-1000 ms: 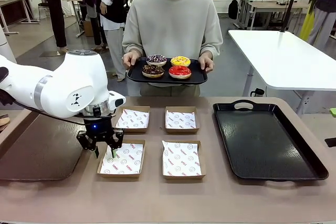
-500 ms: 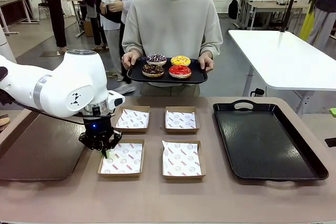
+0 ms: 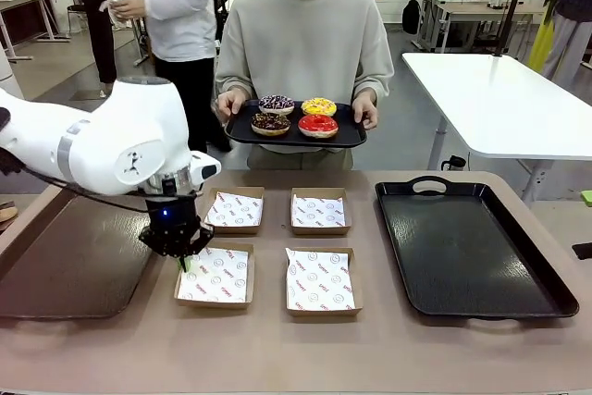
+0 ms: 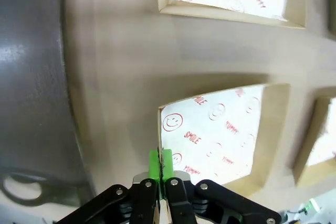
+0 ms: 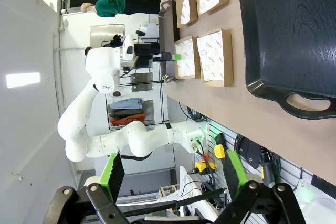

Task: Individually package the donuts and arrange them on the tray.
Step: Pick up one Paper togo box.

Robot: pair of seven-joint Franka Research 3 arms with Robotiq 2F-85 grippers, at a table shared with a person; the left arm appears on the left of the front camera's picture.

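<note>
A second ago the fingers of my left pincer (image 3: 183, 264) stood spread over the near-left box (image 3: 215, 277). Now the green pads are pressed together on its side wall, right at the rim. In the left wrist view the wall's edge runs straight up from between the pads, with the smiley-printed liner just to one side of them. I judge that I'm pinching cardboard, perhaps with a sliver of paper too (the pads hide that much).

That gives me a hold on the first package, so I can steady it or pull it to where a donut can go in. The box lies open and unfilled, as do the other three boxes (image 3: 319, 212), which sit beyond and to the right of the pincer.

The donuts (image 3: 296, 116) are well beyond the pincer, across the table (image 3: 370, 358). All four lie on a small tray (image 3: 236, 136) that the person (image 3: 305, 34) holds up with both hands. None has been packed yet. The large tray (image 3: 462, 256) where they should end up lies far off to the pincer's right, bare.

My right pincer (image 5: 173, 171) hangs wide open with nothing in it, well clear of the boxes.
</note>
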